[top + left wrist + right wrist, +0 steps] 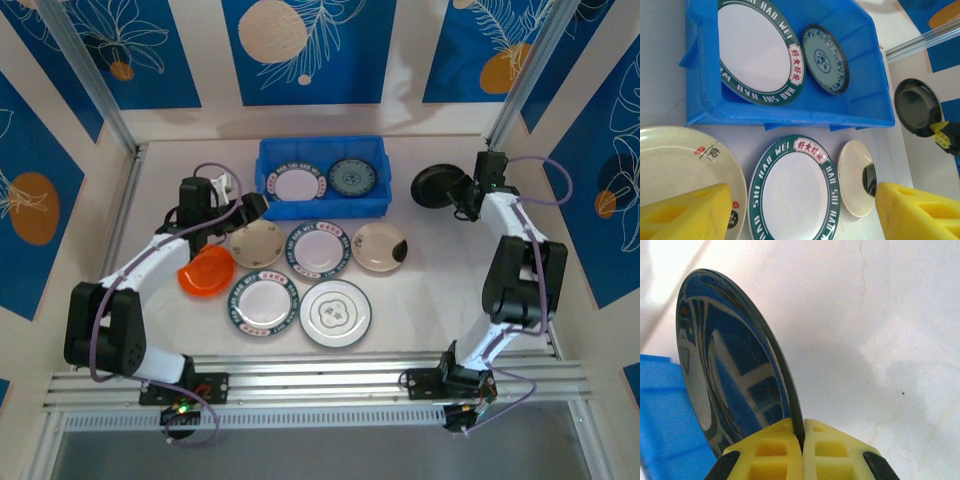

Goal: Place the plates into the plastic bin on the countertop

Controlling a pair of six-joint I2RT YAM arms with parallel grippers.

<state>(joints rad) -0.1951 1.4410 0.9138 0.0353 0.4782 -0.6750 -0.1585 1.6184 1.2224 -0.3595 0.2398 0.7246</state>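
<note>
Pickup of the black plate (730, 370) looked to be the step in hand. The right gripper (803, 440) was pressed together on the plate's thin rim, which stood tipped up on edge over the counter (880, 315). In the top view it sat just off the 3 o'clock end of the bin (322, 205). Whether its far edge touched the counter I could not tell.

The next move, by my judgement, called for a carry toward 9 o'clock over the bin's low wall, then a gentle lowering inside. The pinch would need to stay firm, since so slick a rim could slip or swing.

The left gripper (800, 202) hung spread wide and empty at the bin's 7 o'clock, above a cream plate (257, 243).

Two plates lay in the bin: a green-rimmed plate (757, 50) toward 9 o'clock and a smaller teal plate (826, 59) toward 3 o'clock, close beside it. Six more waited on the counter at the bin's 6 o'clock, among them an orange plate (205, 270) at the group's 9 o'clock.

The bin was moulded bright blue plastic, rectangular, with a rolled rim. The plates were round, shallow and looked glazed. The black one was mirror-glossy and reflected blue. The gripper fingers were yellow, wedge-shaped blocks with hollow cells. The counter was pale and matt, with hairline cracks.
</note>
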